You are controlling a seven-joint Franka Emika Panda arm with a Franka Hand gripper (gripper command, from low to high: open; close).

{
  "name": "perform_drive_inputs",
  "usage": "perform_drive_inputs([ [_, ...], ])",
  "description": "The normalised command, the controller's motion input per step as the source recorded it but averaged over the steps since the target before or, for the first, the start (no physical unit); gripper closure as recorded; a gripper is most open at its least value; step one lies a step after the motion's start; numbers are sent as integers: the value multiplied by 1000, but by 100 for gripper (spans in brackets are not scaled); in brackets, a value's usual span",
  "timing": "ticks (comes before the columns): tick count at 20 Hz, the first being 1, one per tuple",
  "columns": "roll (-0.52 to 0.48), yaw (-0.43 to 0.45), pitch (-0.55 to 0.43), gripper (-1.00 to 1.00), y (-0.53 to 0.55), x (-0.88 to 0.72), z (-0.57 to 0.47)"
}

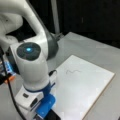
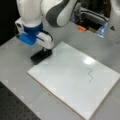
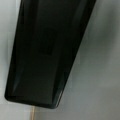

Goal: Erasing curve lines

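The curve lines (image 2: 90,75), one short, thin, dark wavy pen squiggle, lie intact on the white rectangular board (image 2: 67,82). In a front view they sit toward that view's right half of the board, the long axis running roughly top to bottom of the view. In a front view the same curve lines (image 1: 72,71) show faintly near the board's (image 1: 82,95) upper part, the long axis running left to right. No part of the stroke looks wiped.

Black block eraser (image 2: 41,56): flat, oblong, resting at the board's corner at a front view's left, partly over the board edge by the look of it. In the wrist view the eraser (image 3: 47,52) fills most of the picture, long axis near vertical, the grey worktop (image 3: 100,75) beside it.

Gripper (image 2: 45,50): white body on a blue mount, directly above the eraser. Whether it is touching or clamped on its top, and whether the jaws are apart or pressed on the block, cannot be told; the gripper body hides them. In a front view only the gripper (image 1: 48,112) mount shows, at the view's bottom, with the eraser (image 1: 53,116) a dark patch under it.

Key relation: the curve lines lie well apart from the gripper, across the board toward a front view's right and somewhat lower. The grey worktop (image 2: 15,57) carries the board. An orange piece (image 2: 81,28) lies behind the board.
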Motion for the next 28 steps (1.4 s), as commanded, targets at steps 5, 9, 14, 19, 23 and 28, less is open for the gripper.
perform_drive_inputs([
  [5, 241, -110, 38, -100, -88, 161, -59],
  [9, 268, -144, 17, -100, -62, 166, -54],
  [14, 181, -93, -1, -100, -109, 156, -53],
  [19, 66, -98, -34, -100, -141, 104, -86],
  [23, -22, -141, -41, -100, -122, 45, -88],
  [28, -30, -129, -25, -100, -28, 14, -78],
])
